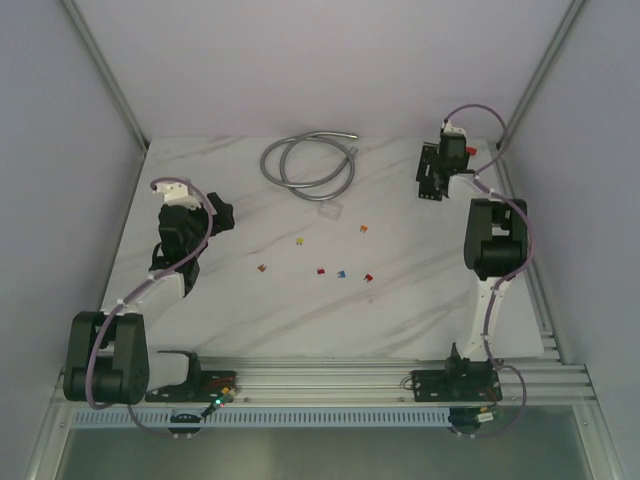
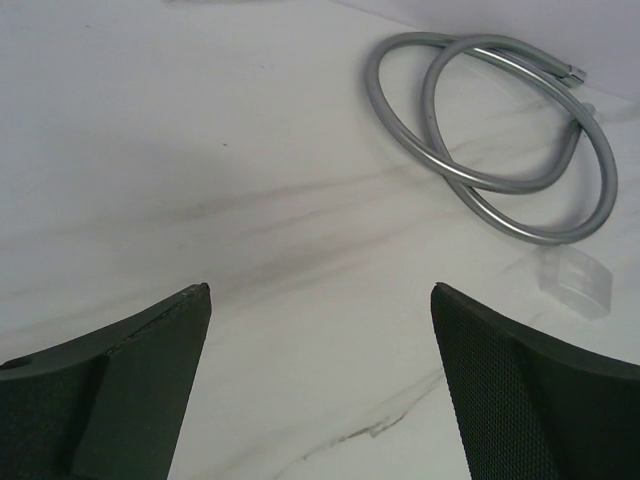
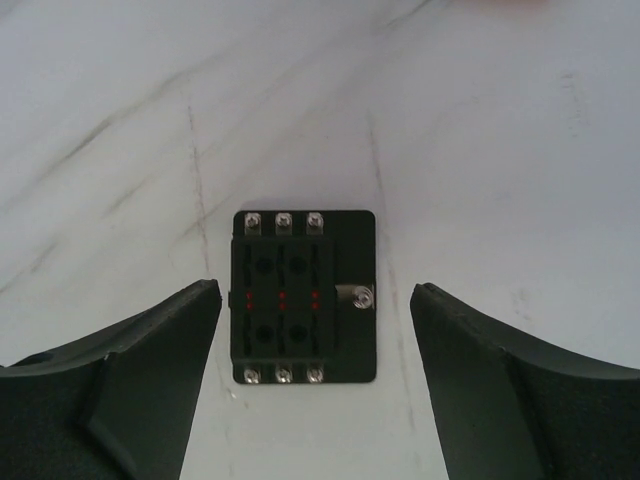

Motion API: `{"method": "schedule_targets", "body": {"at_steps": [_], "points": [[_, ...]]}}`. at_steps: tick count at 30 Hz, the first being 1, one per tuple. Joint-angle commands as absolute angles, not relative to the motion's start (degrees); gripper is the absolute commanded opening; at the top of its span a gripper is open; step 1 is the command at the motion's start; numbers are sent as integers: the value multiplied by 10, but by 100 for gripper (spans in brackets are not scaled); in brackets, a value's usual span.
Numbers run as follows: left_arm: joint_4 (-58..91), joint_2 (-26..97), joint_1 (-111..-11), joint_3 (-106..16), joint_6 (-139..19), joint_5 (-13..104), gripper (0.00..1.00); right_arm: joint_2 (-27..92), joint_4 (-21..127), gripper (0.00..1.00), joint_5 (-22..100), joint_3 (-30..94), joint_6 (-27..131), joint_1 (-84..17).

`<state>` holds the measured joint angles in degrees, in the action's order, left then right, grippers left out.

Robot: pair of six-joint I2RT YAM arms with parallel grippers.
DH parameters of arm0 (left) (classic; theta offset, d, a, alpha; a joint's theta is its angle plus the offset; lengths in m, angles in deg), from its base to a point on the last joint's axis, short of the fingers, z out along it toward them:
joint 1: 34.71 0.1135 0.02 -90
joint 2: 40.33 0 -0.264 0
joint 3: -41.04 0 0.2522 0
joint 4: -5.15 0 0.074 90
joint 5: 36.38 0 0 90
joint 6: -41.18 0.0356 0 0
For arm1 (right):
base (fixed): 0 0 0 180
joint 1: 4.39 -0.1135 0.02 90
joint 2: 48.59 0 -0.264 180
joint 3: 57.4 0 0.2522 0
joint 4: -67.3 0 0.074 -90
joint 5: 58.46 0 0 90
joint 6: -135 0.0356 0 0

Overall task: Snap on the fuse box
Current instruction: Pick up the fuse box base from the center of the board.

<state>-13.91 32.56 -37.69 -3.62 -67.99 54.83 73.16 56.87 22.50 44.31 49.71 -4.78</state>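
The fuse box (image 3: 305, 297) is a small black square block with silver screws along two edges and red dots across its middle. It lies flat on the white marble table. My right gripper (image 3: 315, 290) is open above it, one finger on each side, with a gap between each finger and the box. In the top view that gripper (image 1: 432, 180) is at the far right back and covers the box. My left gripper (image 1: 215, 215) hovers open over the left side of the table with nothing between its fingers (image 2: 160, 340).
A coiled grey metal hose (image 1: 308, 165) (image 2: 500, 130) lies at the back centre. A small clear plastic cover (image 1: 331, 211) (image 2: 575, 281) sits just in front of it. Several tiny coloured fuses (image 1: 321, 271) are scattered mid-table. Frame posts and walls border the table.
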Motion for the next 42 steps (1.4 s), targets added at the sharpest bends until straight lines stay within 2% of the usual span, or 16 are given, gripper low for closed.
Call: {"method": "schedule_targets", "body": {"at_steps": [1,5,15,26,34,42], "points": [[-131,311,-378,-38,-706,513,100,774,517,81,243,499,515,-49],[-134,307,-378,-37,-710,504,100,797,507,73,251,520,520,-55],[-134,311,-378,-36,-719,494,100,823,487,73,250,544,516,-66],[-134,308,-379,-34,-739,477,100,828,438,82,280,552,483,-83],[-130,294,-380,-30,-765,464,100,765,433,76,263,468,470,-100],[-118,285,-390,-33,-819,405,100,632,441,73,257,301,472,-138]]}}
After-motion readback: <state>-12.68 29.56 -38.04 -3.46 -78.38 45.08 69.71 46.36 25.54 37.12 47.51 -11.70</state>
